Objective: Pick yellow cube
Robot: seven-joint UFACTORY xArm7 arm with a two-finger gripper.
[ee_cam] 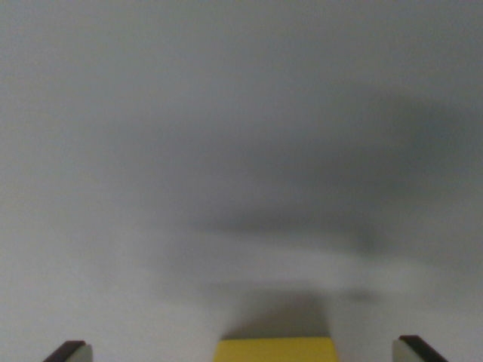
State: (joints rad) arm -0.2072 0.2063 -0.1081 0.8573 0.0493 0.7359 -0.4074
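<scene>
The yellow cube (275, 350) shows only as a strip at the bottom middle of the wrist view, cut off by the frame edge. Its dark shadow falls on the grey surface just above it. My gripper (243, 353) stands open: one fingertip (69, 351) peeks in at the bottom left and the other fingertip (417, 350) at the bottom right. The cube lies between them, with wide gaps on both sides, a little nearer the right finger. Neither finger touches it.
A plain, blurred grey surface (226, 136) fills the rest of the view. A soft dark shadow (423, 128) lies across the upper right.
</scene>
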